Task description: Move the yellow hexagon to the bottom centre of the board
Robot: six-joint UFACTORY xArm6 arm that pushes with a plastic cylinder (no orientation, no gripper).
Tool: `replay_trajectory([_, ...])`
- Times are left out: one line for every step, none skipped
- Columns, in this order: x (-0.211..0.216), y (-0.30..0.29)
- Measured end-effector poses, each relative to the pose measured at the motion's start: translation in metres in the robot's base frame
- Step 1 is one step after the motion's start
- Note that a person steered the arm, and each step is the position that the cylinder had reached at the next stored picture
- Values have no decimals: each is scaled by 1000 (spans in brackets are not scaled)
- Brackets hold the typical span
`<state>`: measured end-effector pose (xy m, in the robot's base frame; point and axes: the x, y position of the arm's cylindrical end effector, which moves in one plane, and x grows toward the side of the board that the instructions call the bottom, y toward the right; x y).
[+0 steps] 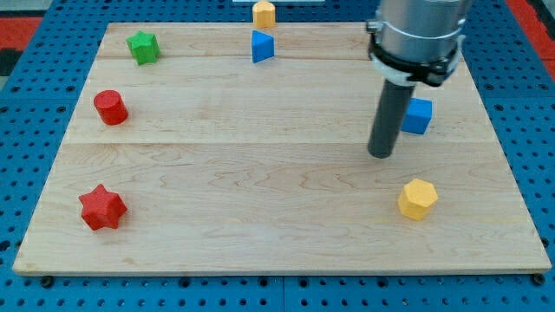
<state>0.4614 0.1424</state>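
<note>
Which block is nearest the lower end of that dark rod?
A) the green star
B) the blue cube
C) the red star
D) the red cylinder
B: my tip rests on the board just to the view's left of the blue cube, while the yellow hexagon lies a little further off, toward the view's bottom right.

my tip [380,155] rests on the desk [260,208], above-left of the yellow hexagon [417,198], just left of the blue cube [419,115]. red star [102,208] sits at the view's bottom left.
</note>
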Motion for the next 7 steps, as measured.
replay_trajectory([2, 48])
replay_trajectory([37, 55])
replay_trajectory([55, 33])
replay_trajectory([66, -12])
replay_trajectory([80, 4])
replay_trajectory([80, 56])
replay_trajectory([107, 42])
